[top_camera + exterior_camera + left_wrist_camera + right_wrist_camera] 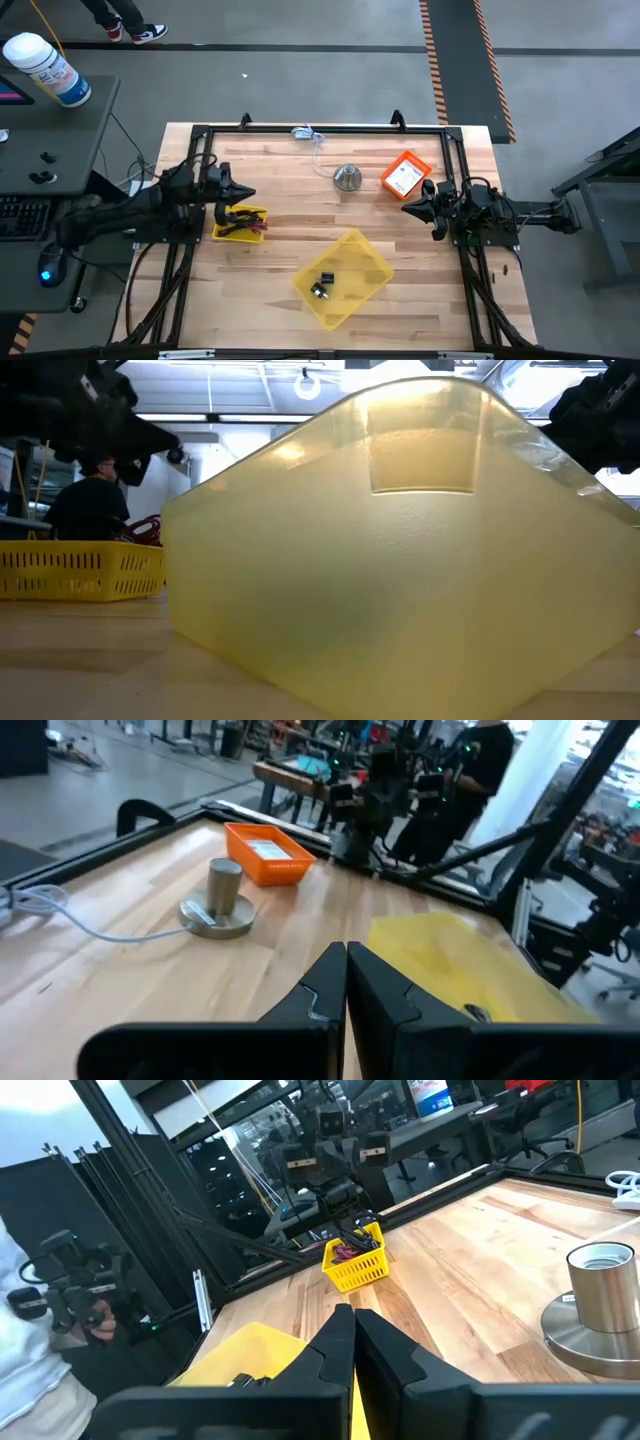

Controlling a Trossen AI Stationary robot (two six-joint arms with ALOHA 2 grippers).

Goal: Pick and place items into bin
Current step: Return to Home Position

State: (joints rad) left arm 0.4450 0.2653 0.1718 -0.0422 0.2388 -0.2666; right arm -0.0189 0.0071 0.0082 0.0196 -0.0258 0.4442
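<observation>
Yellow bin (400, 610) sits nearest, black clips (322, 284) inside. We note both jaws pinched closed, empty: left gripper (250, 193) near yellow basket (360, 1270), right gripper (407, 208) just beside orange bin (270, 870). Risk: a careless swing home clips either container.

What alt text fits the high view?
A wooden table seen from above, with the left end effector and right end effector shut at its sides, pointing inward. On it lie a yellow bin holding small black items, an orange bin and a silver cone.
</observation>
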